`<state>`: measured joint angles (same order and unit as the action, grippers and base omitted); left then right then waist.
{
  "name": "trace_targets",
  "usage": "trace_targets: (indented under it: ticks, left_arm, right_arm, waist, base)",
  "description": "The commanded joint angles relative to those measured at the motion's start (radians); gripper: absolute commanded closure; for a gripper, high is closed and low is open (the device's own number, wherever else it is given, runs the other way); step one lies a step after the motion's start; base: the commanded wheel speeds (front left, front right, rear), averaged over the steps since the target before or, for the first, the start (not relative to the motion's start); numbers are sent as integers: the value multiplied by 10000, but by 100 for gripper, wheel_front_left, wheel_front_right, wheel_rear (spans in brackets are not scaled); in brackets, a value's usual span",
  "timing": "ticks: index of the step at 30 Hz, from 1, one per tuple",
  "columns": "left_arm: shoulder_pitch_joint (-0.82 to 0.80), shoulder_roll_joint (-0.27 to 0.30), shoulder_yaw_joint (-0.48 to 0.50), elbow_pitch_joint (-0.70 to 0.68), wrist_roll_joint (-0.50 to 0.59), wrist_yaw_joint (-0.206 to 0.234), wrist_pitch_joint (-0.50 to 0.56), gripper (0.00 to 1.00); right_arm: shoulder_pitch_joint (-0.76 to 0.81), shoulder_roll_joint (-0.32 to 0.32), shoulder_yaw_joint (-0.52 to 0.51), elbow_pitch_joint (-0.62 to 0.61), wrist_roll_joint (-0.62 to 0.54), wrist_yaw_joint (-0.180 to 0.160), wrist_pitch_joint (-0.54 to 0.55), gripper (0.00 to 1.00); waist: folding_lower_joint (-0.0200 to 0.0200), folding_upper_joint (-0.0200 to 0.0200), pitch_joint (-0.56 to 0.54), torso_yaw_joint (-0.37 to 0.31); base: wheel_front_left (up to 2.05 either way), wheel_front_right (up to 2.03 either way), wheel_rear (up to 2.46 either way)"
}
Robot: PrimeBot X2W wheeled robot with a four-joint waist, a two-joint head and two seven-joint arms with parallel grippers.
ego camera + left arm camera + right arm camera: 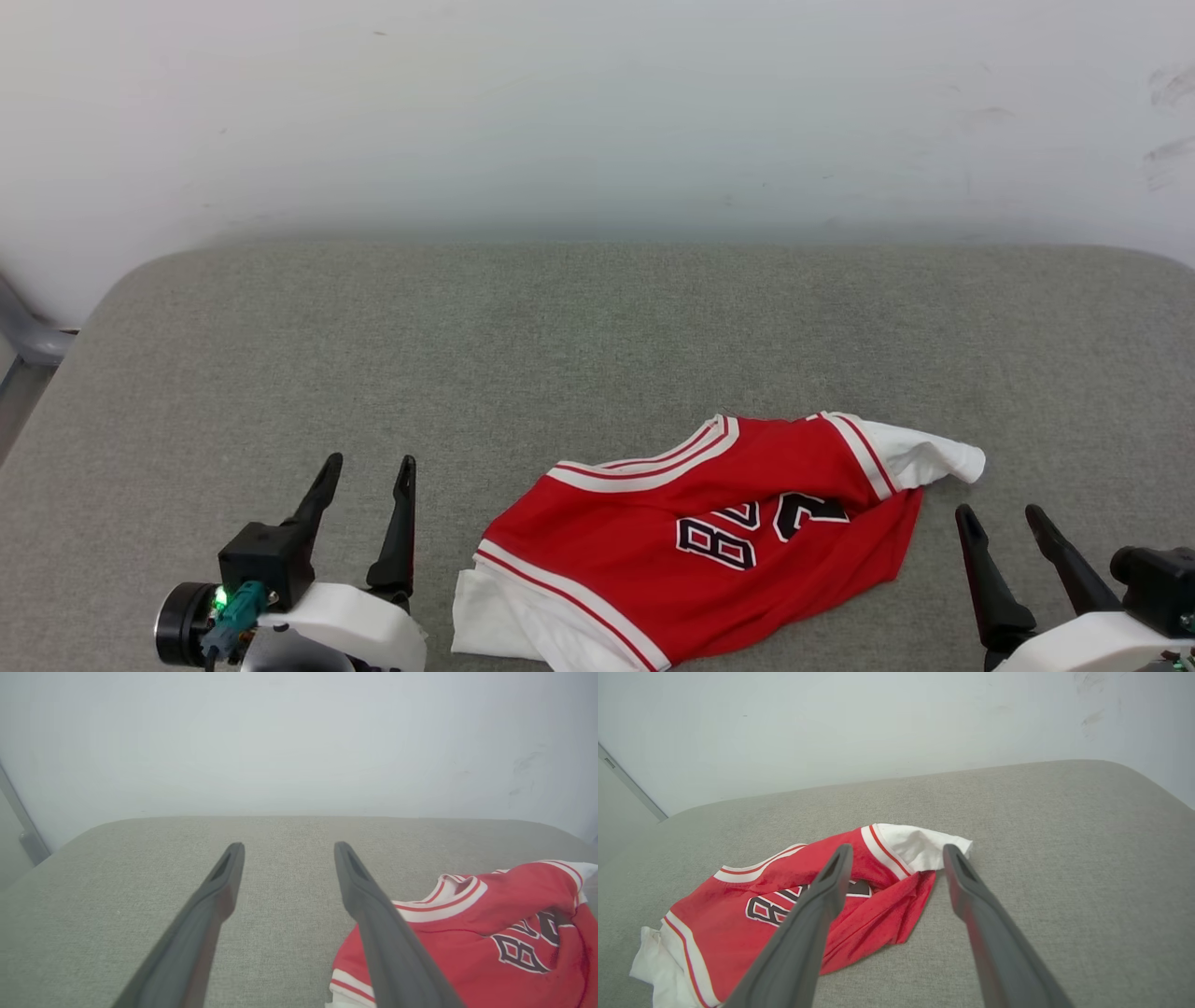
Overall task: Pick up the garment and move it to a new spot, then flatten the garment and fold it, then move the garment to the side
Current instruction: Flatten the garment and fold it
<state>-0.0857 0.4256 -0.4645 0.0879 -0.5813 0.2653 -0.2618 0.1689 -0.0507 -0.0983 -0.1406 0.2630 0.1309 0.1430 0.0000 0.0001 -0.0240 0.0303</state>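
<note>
Grey fabric tabletop [597, 327] carries a crumpled red jersey T-shirt with white sleeves [597, 541]; our left fingers [401, 523] and right fingers [982, 569] flank it, both pairs spread, empty

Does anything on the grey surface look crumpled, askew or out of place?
Yes. The red jersey-style T-shirt with white sleeves lies crumpled and askew on the grey fabric surface: its body is bunched over the black number, not spread flat.

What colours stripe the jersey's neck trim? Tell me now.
White with red stripes. The garment shows its neck trim best in the head view.
</note>
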Motion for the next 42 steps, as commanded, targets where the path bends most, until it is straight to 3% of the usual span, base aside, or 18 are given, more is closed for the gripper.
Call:
trace_targets:
  ticks: [1, 7, 13, 19, 26, 31, 37, 42]
  left_arm:
    - [172, -25, 112, -150, 276, 13, -34, 0]
    - [534, -155, 356, -463, 805, -35, -35, 0]
    - [636, -310, 444, -479, 882, -96, -35, 0]
    - [287, -652, 449, -467, 1010, -339, -26, 0]
    - [-151, -1152, 688, -386, 1307, -750, -28, 0]
    - [-409, -1480, 901, -251, 1550, -1097, -26, 0]
    - [-683, -1759, 1207, -144, 1863, -1498, -27, 0]
    - [-787, -1899, 1420, -23, 2034, -1722, -28, 0]
  right_arm:
    - [97, 8, -35, -42, -82, -3, 29, 0]
    - [-15, 8, -103, 7, -352, -3, 224, 0]
    - [-658, -2, -856, 627, -743, -3, 550, 0]
    - [-2083, -938, -1423, 2073, -239, -3, 1599, 0]
    - [-3914, -2369, -543, 3213, 491, -3, 3669, 0]
    - [-4913, -2978, 268, 4030, 575, -3, 5194, 0]
    - [-5506, -3369, 707, 5008, 437, -3, 6180, 0]
    - [-5325, -3201, 922, 5829, 532, -3, 6774, 0]
  waist:
    - [0, -1, 1, 1]
    - [0, -1, 15, -9]
    - [0, -1, 134, 168]
    - [0, -1, 606, 640]
    - [0, -1, 1509, 1178]
    - [0, -1, 2043, 1383]
    - [0, -1, 2677, 1488]
    - [0, -1, 2933, 1499]
  base:
    - [0, 0, 0]
    - [0, 0, 0]
    - [0, 0, 0]
    - [0, 0, 0]
    - [0, 0, 0]
    - [0, 0, 0]
    - [0, 0, 0]
    - [0, 0, 0]
